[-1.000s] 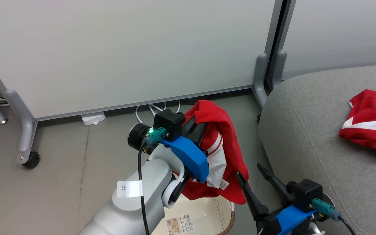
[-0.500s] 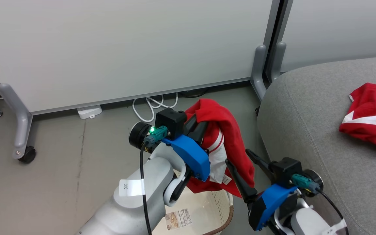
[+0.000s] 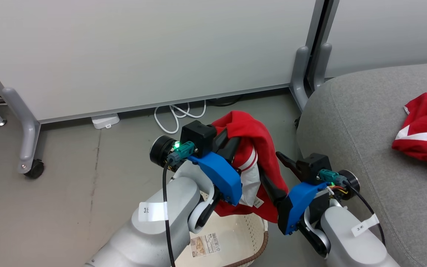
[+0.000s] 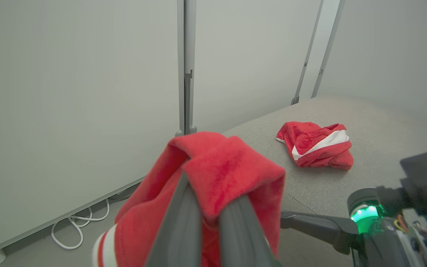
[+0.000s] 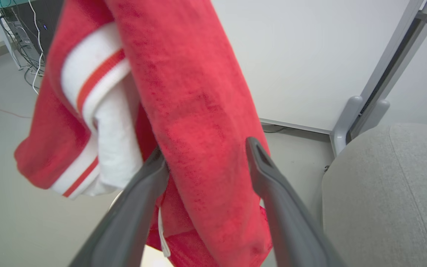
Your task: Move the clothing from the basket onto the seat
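A red garment [image 3: 260, 148] with white stripes hangs lifted above the cream basket [image 3: 252, 231], and my left gripper [image 3: 232, 142] is shut on its top fold. The left wrist view shows the cloth [image 4: 221, 167] draped over the pinching fingers [image 4: 178, 222]. My right gripper [image 3: 274, 172] stands open, its two fingers on either side of the hanging cloth [image 5: 198, 111] without pressing it. On the grey seat [image 3: 361, 122] at the right lies a second piece of red clothing [image 3: 426, 131], also seen as a crumpled heap [image 4: 315, 148].
White partition panels [image 3: 143, 55] on grey feet with a caster [image 3: 35, 168] stand behind. A white cable [image 3: 176, 115] and a white power block [image 3: 105, 120] lie on the grey floor by the wall. The seat's rounded edge is close to my right arm.
My right gripper has moved left, from beside the seat's edge to around the hanging garment, still open. The left gripper keeps the garment up. The camera has shifted slightly.
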